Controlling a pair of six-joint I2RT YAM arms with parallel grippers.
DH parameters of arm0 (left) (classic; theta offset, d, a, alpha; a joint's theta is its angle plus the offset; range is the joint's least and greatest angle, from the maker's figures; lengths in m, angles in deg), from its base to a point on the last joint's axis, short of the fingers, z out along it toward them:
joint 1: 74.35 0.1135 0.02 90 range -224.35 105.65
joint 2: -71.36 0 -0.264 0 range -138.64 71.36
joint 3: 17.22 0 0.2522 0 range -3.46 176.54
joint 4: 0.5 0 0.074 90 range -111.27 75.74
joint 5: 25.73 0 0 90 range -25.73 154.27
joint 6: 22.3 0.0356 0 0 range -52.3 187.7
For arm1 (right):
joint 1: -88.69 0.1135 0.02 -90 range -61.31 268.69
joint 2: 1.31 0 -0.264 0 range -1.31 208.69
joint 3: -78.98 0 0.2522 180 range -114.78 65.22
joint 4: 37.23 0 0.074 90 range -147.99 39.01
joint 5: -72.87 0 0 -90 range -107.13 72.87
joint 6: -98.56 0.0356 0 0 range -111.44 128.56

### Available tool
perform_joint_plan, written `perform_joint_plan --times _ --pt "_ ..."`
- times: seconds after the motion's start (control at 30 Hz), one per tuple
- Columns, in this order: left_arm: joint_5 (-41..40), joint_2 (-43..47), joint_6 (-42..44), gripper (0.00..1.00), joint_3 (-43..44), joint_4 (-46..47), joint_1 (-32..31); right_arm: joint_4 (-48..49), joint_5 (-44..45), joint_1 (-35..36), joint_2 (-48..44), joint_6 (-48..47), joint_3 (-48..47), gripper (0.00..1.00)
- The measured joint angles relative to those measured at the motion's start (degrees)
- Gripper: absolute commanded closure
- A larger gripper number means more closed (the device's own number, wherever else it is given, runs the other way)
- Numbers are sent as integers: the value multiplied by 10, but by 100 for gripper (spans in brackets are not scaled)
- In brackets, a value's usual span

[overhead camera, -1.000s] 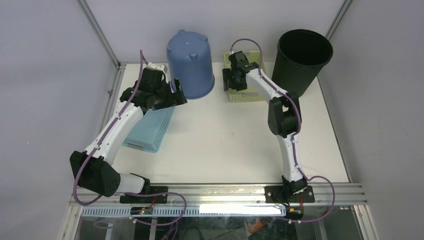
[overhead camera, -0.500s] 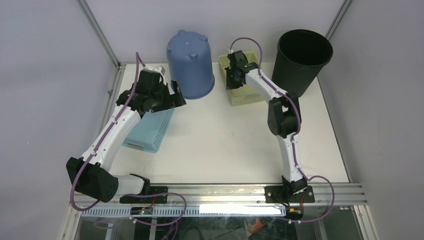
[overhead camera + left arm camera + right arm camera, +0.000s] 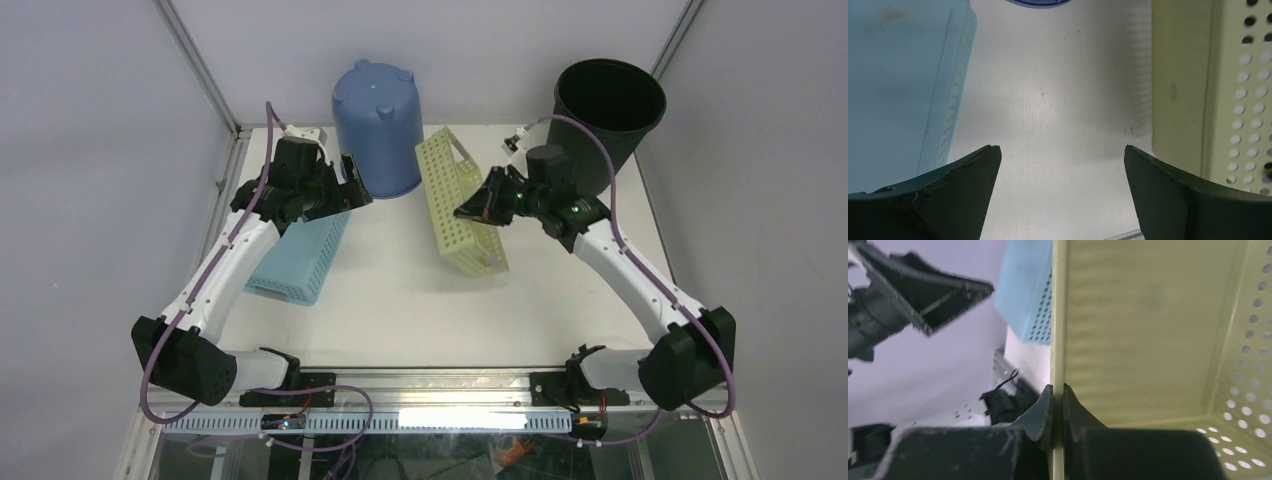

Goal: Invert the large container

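Observation:
A pale yellow perforated container [image 3: 452, 205] is tipped up on its side near the table's middle, its opening facing right. My right gripper [image 3: 472, 211] is shut on its upper rim. The right wrist view shows the two fingers pinching the thin rim [image 3: 1058, 387], with the container's inside [image 3: 1148, 330] to the right. My left gripper [image 3: 355, 183] hangs open over the table just left of the container, with nothing between its fingers [image 3: 1062, 148]. The container's outer wall [image 3: 1198, 100] fills that view's right side.
A light blue basket [image 3: 300, 255] lies upside down under my left arm. A blue bucket [image 3: 378, 125] stands upside down at the back. A black bucket [image 3: 605, 115] stands upright at the back right, close behind my right wrist.
My right gripper closed on the yellow container's rim, then drew it forward from the back and tipped it onto its side. The left gripper stayed open and barely shifted.

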Motion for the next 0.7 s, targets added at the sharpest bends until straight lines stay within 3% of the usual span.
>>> perform_joint_plan --times 0.13,0.3,0.47,0.7 --pt "-2 1 0 1 15 2 9 47 -36 23 -61 74 91 100" --pt "-3 5 1 1 48 2 31 150 -55 93 -67 172 167 100" --pt "-4 19 2 1 91 1 49 318 -88 152 -33 279 204 100" --pt "-3 41 5 1 119 1 52 621 -118 157 36 457 285 100"
